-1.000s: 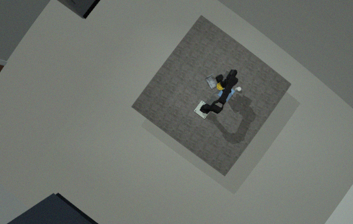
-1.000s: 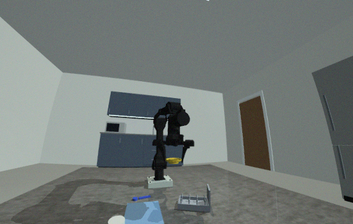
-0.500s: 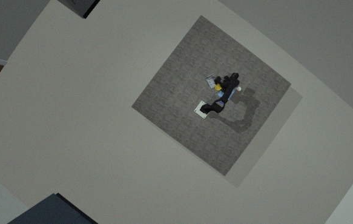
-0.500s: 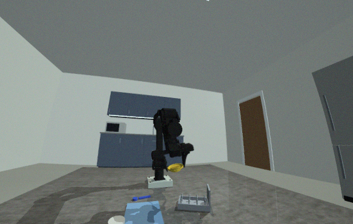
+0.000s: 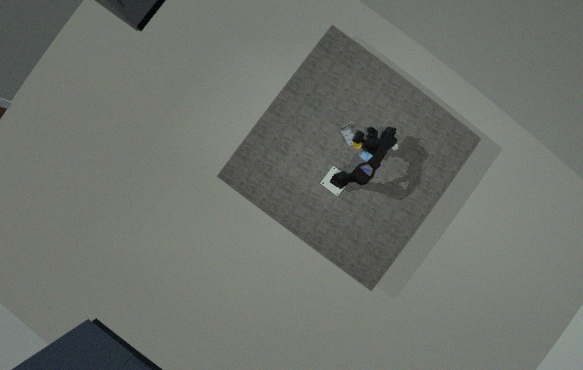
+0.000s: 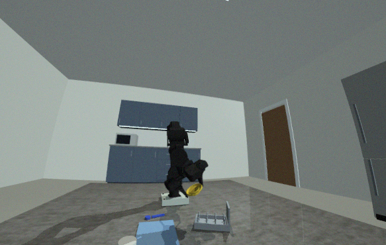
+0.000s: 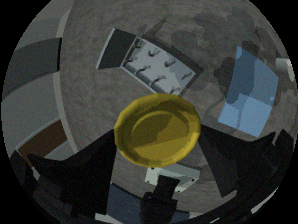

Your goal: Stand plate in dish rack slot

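Black parallel-jaw gripper (image 6: 200, 181) clamped on the rim of the round yellow plate (image 6: 194, 189), carried in the air just right of the white base block, well above the floor. Grey slotted dish rack (image 6: 212, 220) lying nearer and to the right, apart from the plate; seen beyond the plate (image 7: 157, 129) in the wrist view, rack (image 7: 152, 64) rails running across.

Step in hand, by judgement: carrying toward the rack. To do well: tip the plate on edge before descending, line its edge up with a gap between two rails, come down straight and slowly, release only once seated. Worth avoiding the pale blue square box (image 6: 157, 232) and small blue pen-like object (image 6: 154, 216) at near left.

No brands, labels or writing readable anywhere.
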Robot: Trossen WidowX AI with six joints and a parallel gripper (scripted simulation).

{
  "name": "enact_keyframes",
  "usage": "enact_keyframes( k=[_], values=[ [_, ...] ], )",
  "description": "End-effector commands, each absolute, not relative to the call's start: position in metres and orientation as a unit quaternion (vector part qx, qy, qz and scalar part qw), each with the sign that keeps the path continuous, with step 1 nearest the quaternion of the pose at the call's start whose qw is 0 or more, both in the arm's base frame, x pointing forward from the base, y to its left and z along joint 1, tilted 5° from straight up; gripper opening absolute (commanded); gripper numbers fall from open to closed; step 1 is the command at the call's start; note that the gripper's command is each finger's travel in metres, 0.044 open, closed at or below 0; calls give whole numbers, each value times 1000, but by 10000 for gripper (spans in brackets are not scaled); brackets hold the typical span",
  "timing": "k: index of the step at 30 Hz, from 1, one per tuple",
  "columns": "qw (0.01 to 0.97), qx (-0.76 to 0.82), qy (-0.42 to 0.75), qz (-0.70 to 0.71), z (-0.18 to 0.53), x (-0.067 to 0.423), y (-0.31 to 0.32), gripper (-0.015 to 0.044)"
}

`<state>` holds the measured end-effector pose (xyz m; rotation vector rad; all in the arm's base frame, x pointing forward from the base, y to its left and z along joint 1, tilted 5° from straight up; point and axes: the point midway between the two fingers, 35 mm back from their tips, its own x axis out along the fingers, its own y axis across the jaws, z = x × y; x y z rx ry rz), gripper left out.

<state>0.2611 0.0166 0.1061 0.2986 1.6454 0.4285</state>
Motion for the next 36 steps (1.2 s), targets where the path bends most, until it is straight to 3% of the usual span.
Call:
enact_keyframes(
  k=[1,20,36],
  values=[
    [652,133,707,239,98,261,18,0],
    [699,122,554,436,75,259,18,0],
    [766,88,364,523,65,259,13,0]
  ],
)
